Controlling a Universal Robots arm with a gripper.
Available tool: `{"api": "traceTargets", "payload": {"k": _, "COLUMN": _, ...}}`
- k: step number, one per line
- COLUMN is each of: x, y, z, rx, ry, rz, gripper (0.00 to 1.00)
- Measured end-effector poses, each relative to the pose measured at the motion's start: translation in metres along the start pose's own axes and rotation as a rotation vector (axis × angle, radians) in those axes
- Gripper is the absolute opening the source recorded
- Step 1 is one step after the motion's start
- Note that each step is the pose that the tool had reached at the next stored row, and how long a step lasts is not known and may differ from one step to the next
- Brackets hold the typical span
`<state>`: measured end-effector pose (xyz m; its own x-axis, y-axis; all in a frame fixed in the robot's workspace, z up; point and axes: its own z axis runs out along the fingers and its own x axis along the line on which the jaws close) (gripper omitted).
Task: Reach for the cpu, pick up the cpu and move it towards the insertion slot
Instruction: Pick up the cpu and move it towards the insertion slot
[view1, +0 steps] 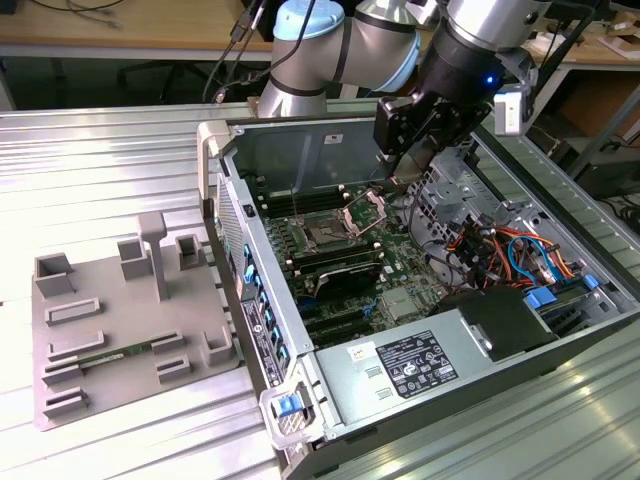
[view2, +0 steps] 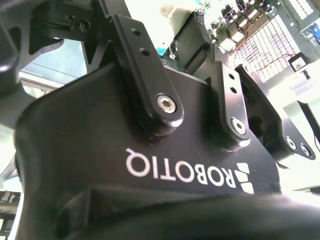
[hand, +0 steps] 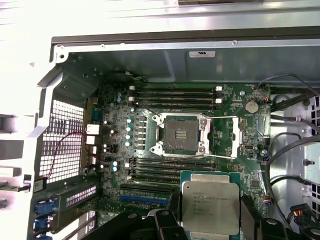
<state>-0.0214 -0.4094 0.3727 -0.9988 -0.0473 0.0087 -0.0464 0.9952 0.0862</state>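
The cpu (hand: 210, 206): hanging clear of the board in the first wrist view, silvery top facing the camera, a dark finger (hand: 250, 214) flanking it on either side. Apparently pinching the chip by two opposite edges, the claw (view1: 408, 172), though the contact lines themselves are sitting in shadow, so saying so with some caution.

Hovering over the open computer case (view1: 232, 150) in the exterior view, close above the motherboard, just to that view's right of the insertion slot (view1: 327, 237). Lying bare and dark in the first wrist view, the insertion slot (hand: 180, 135), with its shiny bracket (hand: 239, 136) swung open to one side and the long memory slots (hand: 175, 92) running along both flanks. Not yet lining up: chip and socket near each other, but apart and not stacked.

Judging the step: reach and pick-up looking done, with the carry toward the socket now under way.

Calling, by the look of it, for a short sideways shift, keeping the chip flat and square to the socket frame, clearing the raised bracket and its wire lever, and avoiding any tilt in the pinch.

Sitting off on the metal surface (view1: 100, 150), well apart from the action, the grey tray (view1: 110, 330).
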Motion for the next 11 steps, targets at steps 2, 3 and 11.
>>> {"api": "traceTargets", "payload": {"k": 2, "x": 0.0, "y": 0.0009, "z": 0.0004, "rx": 0.0, "ry": 0.0, "rz": 0.0, "gripper": 0.55}}
{"api": "traceTargets", "payload": {"k": 3, "x": -0.0001, "y": 0.0024, "z": 0.0009, "rx": 0.0, "ry": 0.0, "rz": 0.0, "gripper": 0.55}}
{"api": "traceTargets", "payload": {"k": 11, "x": -0.0002, "y": 0.0048, "z": 0.0027, "rx": -0.0001, "ry": 0.0, "rz": 0.0, "gripper": 0.55}}
